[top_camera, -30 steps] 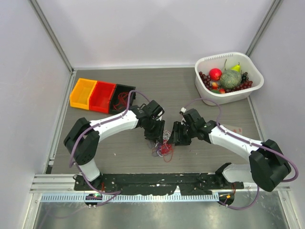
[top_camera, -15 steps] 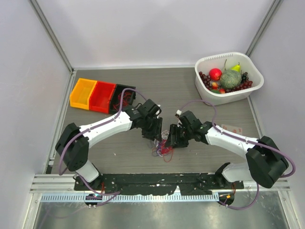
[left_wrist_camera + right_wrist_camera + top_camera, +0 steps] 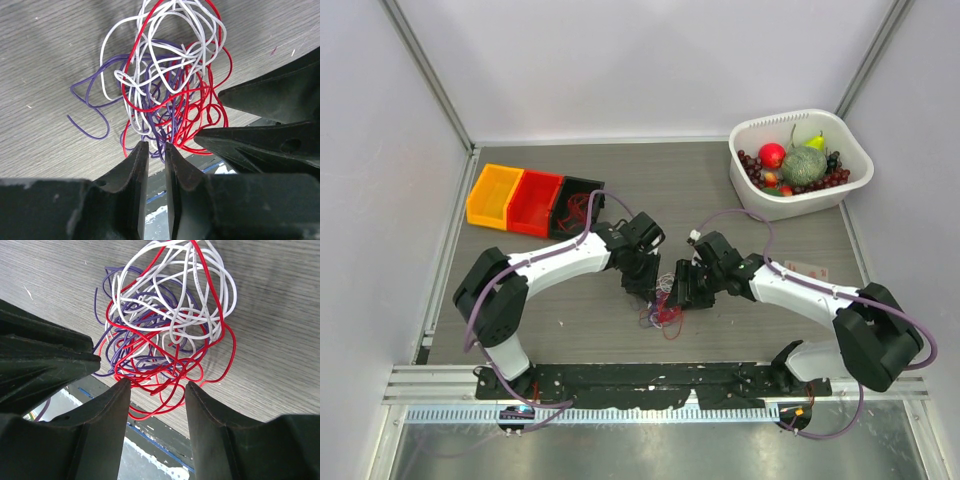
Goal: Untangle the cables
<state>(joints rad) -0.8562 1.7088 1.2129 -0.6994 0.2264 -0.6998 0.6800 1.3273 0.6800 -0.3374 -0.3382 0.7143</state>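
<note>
Lying on the grey desk [image 3: 670, 180] between the two pincers, the cables [image 3: 170, 85] are found as one loose knot of red, white and purple strands. The left pincer [image 3: 156, 145] is observed at the knot's edge, its jaws almost together with only a narrow gap between them. Purple and red strands are seen running into that gap, though a firm grip cannot be confirmed. The right pincer [image 3: 157, 382] is noted with jaws standing wide apart, red loops lying between the tips and nothing clamped. Both pincers are set low over the desk, close beside one another.
</note>
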